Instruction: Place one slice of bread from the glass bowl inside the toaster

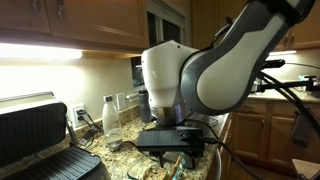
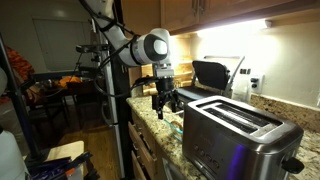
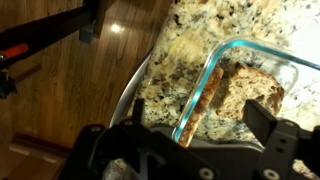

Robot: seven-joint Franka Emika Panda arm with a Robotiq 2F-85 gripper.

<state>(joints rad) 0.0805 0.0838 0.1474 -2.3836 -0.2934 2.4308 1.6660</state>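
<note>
The glass bowl sits on the speckled granite counter near its edge. It holds slices of bread: one lies flat, and another stands on edge against the bowl's near wall. My gripper is open just above the bowl, its two black fingers on either side of the upright slice and the rim, holding nothing. The gripper also shows in both exterior views. The shiny steel toaster stands on the counter beyond the gripper, apart from it, its slots facing up.
A large black contact grill stands open at the back of the counter. A clear bottle with a black cap is next to it. The counter edge drops to a wooden floor. Cabinets hang above.
</note>
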